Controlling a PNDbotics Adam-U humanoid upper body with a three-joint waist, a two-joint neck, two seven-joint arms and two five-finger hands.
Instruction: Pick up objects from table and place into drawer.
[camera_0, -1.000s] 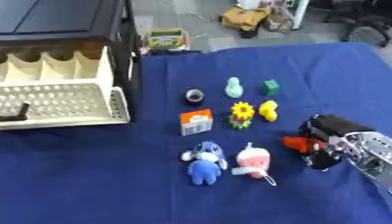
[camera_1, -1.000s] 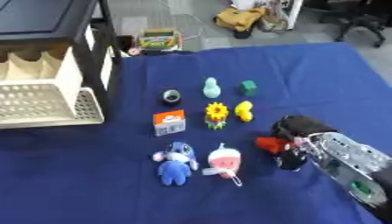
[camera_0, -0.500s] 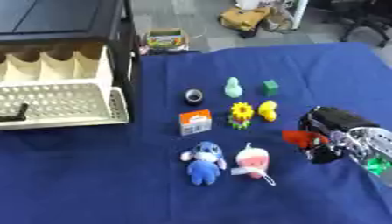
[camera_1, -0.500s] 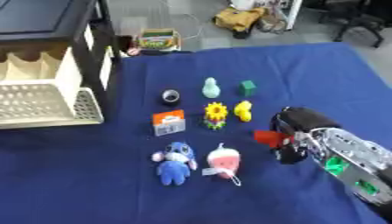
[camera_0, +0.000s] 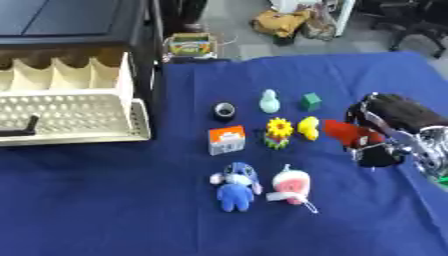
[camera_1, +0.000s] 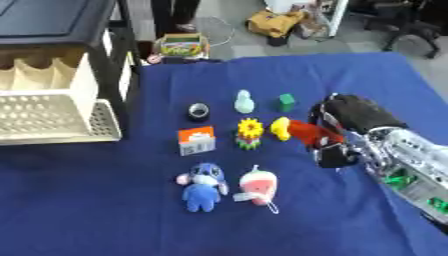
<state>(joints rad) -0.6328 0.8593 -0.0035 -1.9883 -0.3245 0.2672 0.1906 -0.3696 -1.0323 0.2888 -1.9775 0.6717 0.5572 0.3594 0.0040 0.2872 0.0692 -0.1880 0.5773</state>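
Note:
My right hand (camera_1: 350, 120) hovers at the right of the blue table, its fingers curled round a red object (camera_1: 313, 134) that sticks out to the left, close to a yellow duck (camera_0: 308, 127). In a cluster at the middle lie a sunflower toy (camera_0: 278, 133), a pale green figure (camera_0: 269, 101), a green cube (camera_0: 310, 101), a black tape roll (camera_0: 225, 111), an orange-and-white box (camera_0: 227, 139), a blue plush (camera_0: 235, 184) and a pink-and-white plush (camera_0: 290, 184). The open white drawer (camera_0: 70, 107) juts out of the black cabinet at the left. My left hand shows nowhere.
The black cabinet (camera_0: 79, 25) stands at the back left above the drawer. A small black handle is fixed to the drawer's perforated front. Beyond the table's far edge sit a colourful box (camera_0: 192, 45) and clutter on the floor.
My right hand has lifted and moved up and to the left with the red object, closer to the yellow duck. The other toys have stayed put.

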